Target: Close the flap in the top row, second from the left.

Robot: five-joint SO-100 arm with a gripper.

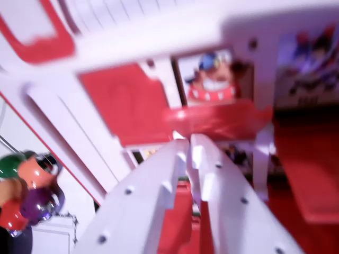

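Note:
The wrist view is blurred and very close to a white and red flap board. My gripper (189,144) reaches up from the bottom centre, its two white fingers (159,185) almost together with only a thin slit between them and nothing held. The fingertips sit just under the front edge of a red flap (222,123) that lies roughly flat, tipped out from its window. Above that flap shows a cartoon face picture (214,76) in the uncovered window. To the wrist view's left of it is a plain red panel (124,103).
A white frame bar (159,37) crosses the top and a white post (264,106) stands right of the flap. Another picture (310,63) and a red flap (310,174) lie at the wrist view's right. A cluster of shiny coloured balls shows at the lower left.

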